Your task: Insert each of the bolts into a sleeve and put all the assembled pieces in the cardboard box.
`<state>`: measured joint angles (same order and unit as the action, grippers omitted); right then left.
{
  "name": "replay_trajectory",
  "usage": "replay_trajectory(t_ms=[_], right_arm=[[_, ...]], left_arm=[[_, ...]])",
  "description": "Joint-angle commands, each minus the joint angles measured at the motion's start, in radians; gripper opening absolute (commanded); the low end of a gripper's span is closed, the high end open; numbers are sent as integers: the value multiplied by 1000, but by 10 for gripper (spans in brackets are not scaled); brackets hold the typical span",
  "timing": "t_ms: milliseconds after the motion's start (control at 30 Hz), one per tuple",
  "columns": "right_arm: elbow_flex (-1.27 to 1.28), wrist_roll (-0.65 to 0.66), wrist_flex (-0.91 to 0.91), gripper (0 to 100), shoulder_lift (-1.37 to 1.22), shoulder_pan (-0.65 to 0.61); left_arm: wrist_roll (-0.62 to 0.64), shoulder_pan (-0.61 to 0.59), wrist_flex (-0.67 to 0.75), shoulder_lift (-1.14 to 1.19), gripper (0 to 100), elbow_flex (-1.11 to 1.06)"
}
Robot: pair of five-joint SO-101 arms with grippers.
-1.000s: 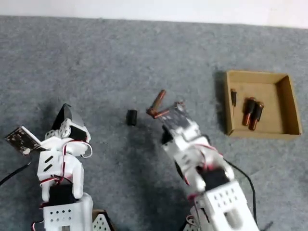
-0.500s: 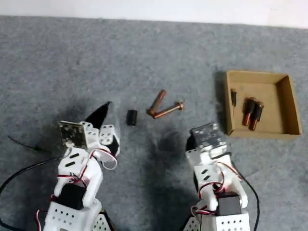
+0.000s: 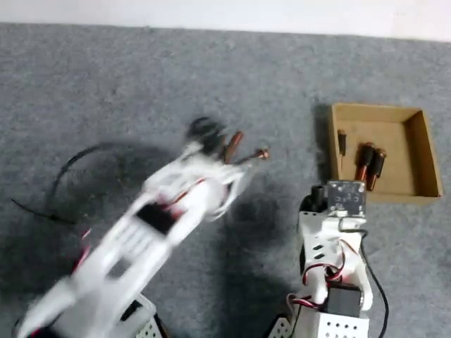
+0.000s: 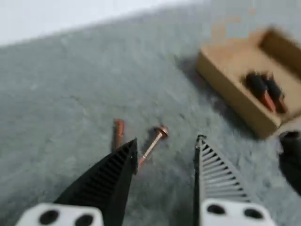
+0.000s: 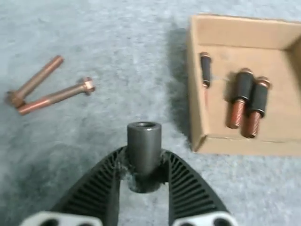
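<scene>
Surface: we see a grey, felt-like mat (image 3: pixel 106 84), matte and finely napped.
Bolts: two copper-coloured bolts (image 5: pixel 56 98), round shanks with flanged hex heads, lie at the centre of the high view, meeting at one end in a V.
Sleeve: a dark, smooth sleeve (image 5: pixel 144 141) with an open bore stands upright, clenched by the right gripper (image 5: pixel 144 157).
Left gripper: the left gripper (image 4: pixel 167 139) has its ribbed, pointed black jaws spread around nothing, with the bolts just beyond the tips.
Cardboard box: the shallow, square cardboard box (image 3: pixel 331 151) with upright walls lies at the right of the high view.
Assembled pieces: we count three assembled pieces (image 5: pixel 240 99) lying flat inside it.
Room: a strip of mat separates bolts and box; the right arm (image 3: pixel 331 239) sits just below the box's lower-left corner.
</scene>
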<state>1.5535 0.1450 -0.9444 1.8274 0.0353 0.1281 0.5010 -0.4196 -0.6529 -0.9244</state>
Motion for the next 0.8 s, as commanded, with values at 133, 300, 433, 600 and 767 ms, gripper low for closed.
replay_trajectory(t_ms=[133,300,433,600,767], right_arm=[[-5,-5,51,4,13,21],[-2,-5,61,4,12,22],[-2,-5,62,4,12,18],[-2,-5,79,4,12,18],[-1,-5,79,4,12,16]], left_arm=[[-34,56,9,806,196,605],[-35,54,8,1029,196,777],[-43,12,8,1115,196,835],[-181,-25,8,1218,194,888],[-187,-21,-23,1290,193,937]])
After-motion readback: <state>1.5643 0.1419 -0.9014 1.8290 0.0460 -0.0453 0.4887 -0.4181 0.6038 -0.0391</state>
